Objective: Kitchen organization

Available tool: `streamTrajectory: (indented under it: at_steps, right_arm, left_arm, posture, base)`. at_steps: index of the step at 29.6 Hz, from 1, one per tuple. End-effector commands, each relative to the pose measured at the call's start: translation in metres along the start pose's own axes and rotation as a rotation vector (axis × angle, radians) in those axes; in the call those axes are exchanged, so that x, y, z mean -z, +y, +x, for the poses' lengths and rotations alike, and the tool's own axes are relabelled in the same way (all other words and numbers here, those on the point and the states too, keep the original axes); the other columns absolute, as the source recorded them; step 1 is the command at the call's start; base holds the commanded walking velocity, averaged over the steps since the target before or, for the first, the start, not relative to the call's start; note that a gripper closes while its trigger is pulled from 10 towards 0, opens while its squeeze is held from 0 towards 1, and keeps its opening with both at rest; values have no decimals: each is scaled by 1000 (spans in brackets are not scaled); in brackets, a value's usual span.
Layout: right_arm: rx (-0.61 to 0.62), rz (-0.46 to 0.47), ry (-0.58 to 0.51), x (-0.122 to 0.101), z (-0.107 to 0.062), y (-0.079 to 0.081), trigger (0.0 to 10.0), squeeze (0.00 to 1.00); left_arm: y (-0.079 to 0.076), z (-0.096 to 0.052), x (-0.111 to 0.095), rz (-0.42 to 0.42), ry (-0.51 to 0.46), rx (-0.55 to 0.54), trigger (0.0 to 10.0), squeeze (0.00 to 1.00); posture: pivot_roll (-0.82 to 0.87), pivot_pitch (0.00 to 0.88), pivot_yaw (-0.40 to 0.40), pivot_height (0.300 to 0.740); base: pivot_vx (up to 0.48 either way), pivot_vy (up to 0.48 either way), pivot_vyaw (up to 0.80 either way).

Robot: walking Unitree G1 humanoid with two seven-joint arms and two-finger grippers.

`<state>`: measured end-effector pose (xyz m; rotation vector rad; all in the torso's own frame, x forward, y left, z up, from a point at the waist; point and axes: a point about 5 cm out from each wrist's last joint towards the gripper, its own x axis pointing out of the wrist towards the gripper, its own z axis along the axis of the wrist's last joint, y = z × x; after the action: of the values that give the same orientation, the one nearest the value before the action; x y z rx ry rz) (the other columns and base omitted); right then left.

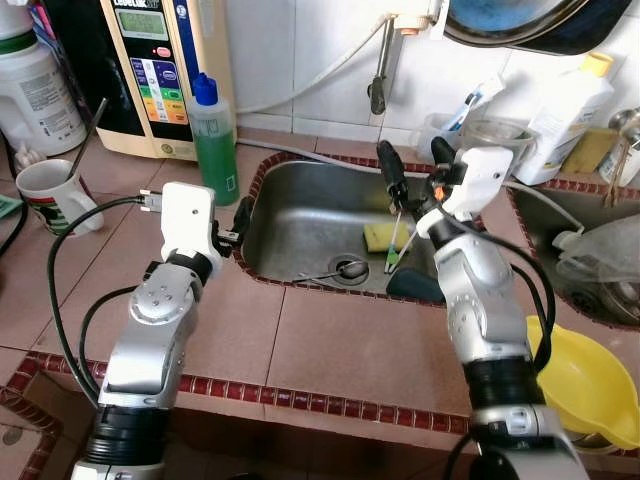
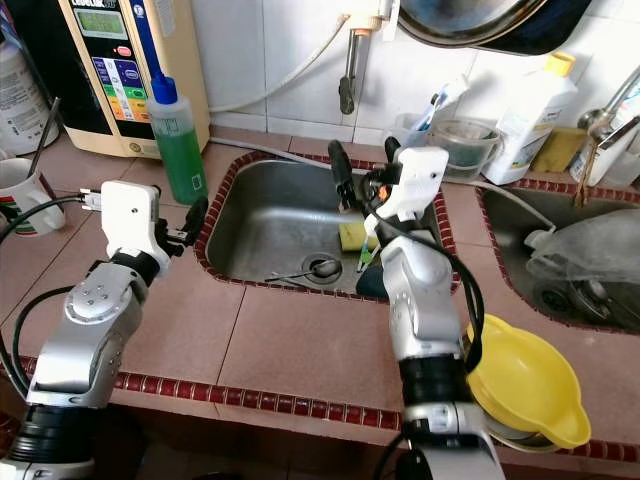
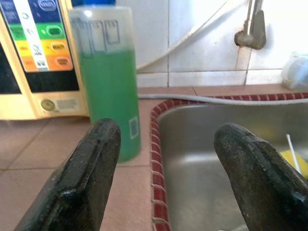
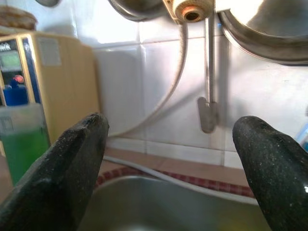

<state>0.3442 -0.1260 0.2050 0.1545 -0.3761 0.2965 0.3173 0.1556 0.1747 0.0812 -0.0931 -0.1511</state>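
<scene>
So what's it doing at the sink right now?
Left gripper open at sink rim. Right gripper open above sponge. Green bottle beside sink.

The right claw (image 1: 415, 158) hangs spread above the sink (image 1: 300, 215), where a yellow sponge (image 1: 379, 237) lies.

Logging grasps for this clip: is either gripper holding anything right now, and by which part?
Nothing is held. The left gripper is open beside the sink; the right gripper is open above it.

Sink (image 1: 300, 215) basin open; green bottle (image 1: 214, 135) crowds left rim.
</scene>
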Motion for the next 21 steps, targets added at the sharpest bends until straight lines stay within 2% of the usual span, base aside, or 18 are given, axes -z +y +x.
streamTrajectory:
  at_steps: [1,11,16,21]
  right_arm:
    - [8,-35,-37,-9,-1,3,10000,0]
    - [58,-82,-57,-15,-13,5,10000,0]
    - [62,-94,-55,-16,-12,5,10000,0]
    - [62,-103,-51,-16,-11,4,10000,0]
  left_arm:
    - [-1,-3,2,-12,-6,-1,10000,0]
    - [1,-11,-6,-41,-84,5,10000,0]
    - [1,-9,-10,-25,-112,22,10000,0]
    - [2,-9,-12,-47,-122,24,10000,0]
  posture:
    - [16,0,-25,740]
    - [9,0,-19,740]
    - [9,0,-22,740]
    - [13,0,-26,740]
  base:
    - [0,0,0]
    - [0,0,0]
    - [0,0,0]
    - [0,0,0]
